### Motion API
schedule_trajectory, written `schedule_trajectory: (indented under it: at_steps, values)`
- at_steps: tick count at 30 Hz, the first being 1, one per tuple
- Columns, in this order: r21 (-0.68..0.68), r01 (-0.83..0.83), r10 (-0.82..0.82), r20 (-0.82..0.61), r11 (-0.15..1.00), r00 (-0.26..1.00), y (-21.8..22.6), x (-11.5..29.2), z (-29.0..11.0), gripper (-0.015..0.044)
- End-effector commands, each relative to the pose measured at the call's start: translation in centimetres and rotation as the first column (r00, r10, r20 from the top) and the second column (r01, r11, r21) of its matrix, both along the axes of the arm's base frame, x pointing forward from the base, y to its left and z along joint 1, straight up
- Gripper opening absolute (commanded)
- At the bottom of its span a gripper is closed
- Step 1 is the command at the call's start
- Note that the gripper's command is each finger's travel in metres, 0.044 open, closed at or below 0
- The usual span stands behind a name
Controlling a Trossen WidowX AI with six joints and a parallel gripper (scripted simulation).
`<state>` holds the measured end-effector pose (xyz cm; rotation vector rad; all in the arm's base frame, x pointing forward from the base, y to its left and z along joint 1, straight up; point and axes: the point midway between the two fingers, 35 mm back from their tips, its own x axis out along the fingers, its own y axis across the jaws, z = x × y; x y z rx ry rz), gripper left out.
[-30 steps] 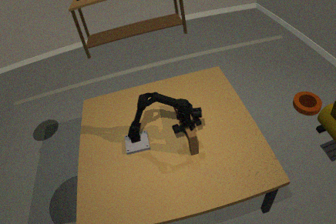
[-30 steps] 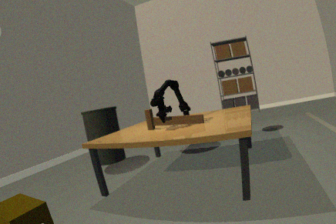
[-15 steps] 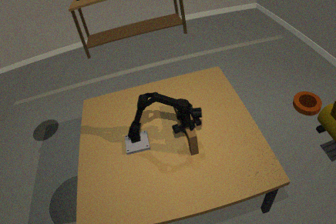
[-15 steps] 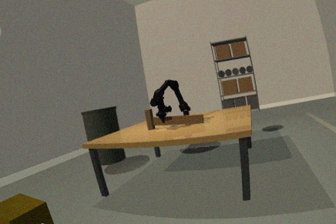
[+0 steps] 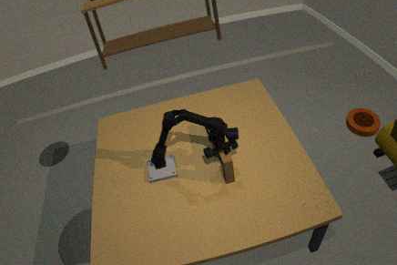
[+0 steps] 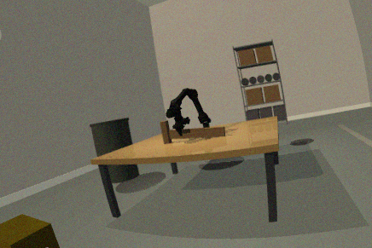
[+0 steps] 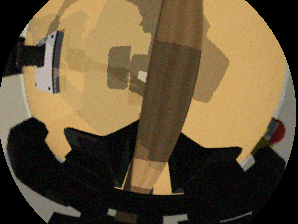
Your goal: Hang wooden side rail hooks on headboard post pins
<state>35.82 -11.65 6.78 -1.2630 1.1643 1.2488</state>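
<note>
the pincer (image 6: 178, 130) is clenched on the wooden side rail (image 6: 200, 132), which lies lengthwise along the worktop (image 6: 239, 141), one end pointing at the upright headboard post (image 6: 165, 132).

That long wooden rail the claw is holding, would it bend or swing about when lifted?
Probably stiff: the rail looks like a straight, solid plank. Held near one end by the gripper, it likely wants to droop or pivot. Its far end seems to rest on the table, which should steady it.
</note>
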Motion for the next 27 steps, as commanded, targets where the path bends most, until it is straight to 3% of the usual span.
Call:
schedule_trajectory:
  at_steps: [1, 27]
  values:
    - [-0.007, -0.004, 0.004, 0.014, 1.0, 1.0, -0.19, 0.1, 0.4, 0.0]
    - [-0.008, -0.004, 0.004, 0.014, 1.0, 1.0, -0.42, 0.15, 0.46, 0.0]
